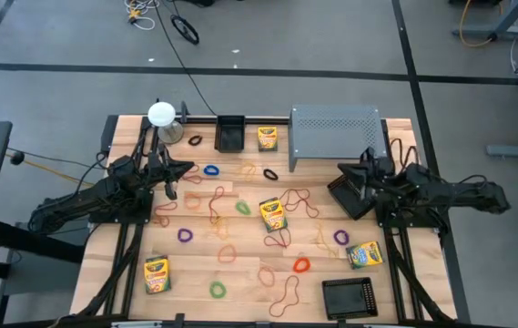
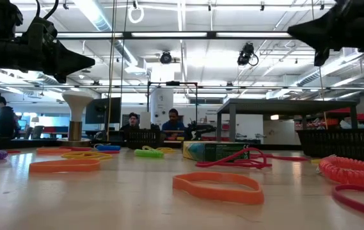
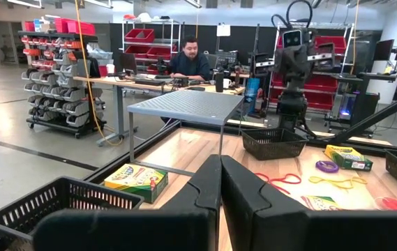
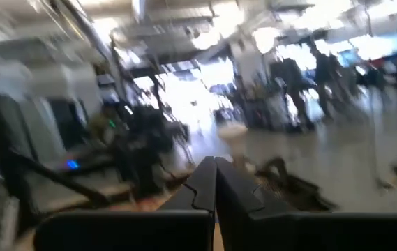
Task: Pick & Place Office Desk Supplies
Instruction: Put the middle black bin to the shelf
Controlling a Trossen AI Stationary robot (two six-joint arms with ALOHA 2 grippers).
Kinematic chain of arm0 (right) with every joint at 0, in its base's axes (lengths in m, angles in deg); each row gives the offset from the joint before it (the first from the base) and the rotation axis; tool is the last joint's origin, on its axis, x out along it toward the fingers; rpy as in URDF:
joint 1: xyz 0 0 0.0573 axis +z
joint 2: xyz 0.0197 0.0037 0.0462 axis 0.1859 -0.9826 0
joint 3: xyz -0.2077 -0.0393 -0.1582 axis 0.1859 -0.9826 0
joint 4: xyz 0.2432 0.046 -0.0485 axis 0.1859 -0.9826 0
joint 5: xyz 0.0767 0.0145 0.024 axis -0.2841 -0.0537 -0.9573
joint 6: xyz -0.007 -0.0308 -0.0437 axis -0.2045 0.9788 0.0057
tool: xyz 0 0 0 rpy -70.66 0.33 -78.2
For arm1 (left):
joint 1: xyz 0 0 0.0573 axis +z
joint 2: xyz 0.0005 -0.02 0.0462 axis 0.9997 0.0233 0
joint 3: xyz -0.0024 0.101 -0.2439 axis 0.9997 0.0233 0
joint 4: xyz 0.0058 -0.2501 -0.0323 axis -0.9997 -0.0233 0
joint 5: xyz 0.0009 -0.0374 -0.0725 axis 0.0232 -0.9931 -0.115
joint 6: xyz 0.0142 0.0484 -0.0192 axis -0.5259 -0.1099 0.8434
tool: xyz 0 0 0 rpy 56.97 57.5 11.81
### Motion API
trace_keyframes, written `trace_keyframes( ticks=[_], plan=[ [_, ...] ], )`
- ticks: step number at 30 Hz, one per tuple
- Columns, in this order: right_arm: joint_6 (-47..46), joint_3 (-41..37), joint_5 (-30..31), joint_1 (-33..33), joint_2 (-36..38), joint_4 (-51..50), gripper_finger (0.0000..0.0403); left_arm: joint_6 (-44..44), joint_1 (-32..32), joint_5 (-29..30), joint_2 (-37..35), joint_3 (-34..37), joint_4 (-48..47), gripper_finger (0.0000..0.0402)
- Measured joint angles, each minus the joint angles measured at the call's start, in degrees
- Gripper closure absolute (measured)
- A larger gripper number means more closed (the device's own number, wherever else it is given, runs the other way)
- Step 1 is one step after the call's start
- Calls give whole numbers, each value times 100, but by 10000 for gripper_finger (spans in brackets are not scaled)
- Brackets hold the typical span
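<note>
Wooden slats make up the table [image 1: 240, 273], which sits on a grey workshop floor, and across the room two seated people [image 2: 153, 122] show small behind the far edge in the low view. Rubber-band loops lie scattered over the middle of the table: a blue one [image 1: 210, 169], a purple one [image 1: 185, 235], a green one [image 1: 218, 289] and an orange one [image 2: 217, 186] that fills the foreground of the low view. Four crayon boxes lie apart from each other: one at the far edge [image 1: 268, 138] between the small black basket [image 1: 229, 133] and the grey perforated stand [image 1: 335, 130], one at the centre [image 1: 273, 214], one near the front left [image 1: 157, 272] and one on the right [image 1: 364, 254]. Nothing is held. The left gripper [image 1: 186, 169] hangs above the table's left side near the white round-topped object [image 1: 161, 114], and its wrist view shows its fingers [image 3: 205, 188] pressed together. The right gripper [image 1: 345, 169] hovers above the right side beside a tilted black mesh tray [image 1: 348, 197]; its own view is heavily smeared, but the fingers [image 4: 208, 183] appear to meet with no gap. Another black tray [image 1: 348, 296] lies at the front edge.
</note>
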Motion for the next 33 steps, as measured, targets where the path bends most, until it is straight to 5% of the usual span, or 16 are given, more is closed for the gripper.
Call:
trace_keyframes(
  ticks=[6, 16, 25, 33],
  plan=[
    [-445, 1108, 716, 350, -1578, -1398, 399, 1, -1, 0, 0, 1, 0, 390],
    [-2554, 2767, 1246, 1199, -3719, -4298, 401, 2, -2, 0, 0, 2, 0, 390],
    [-3682, 3931, 1338, 2131, -5141, -5924, 399, 2, -1, 0, -1, 0, 0, 390],
    [-4486, 4809, 1180, 2716, -5804, -7911, 355, 2, 0, -1, 0, 1, 1, 390]
  ],
)
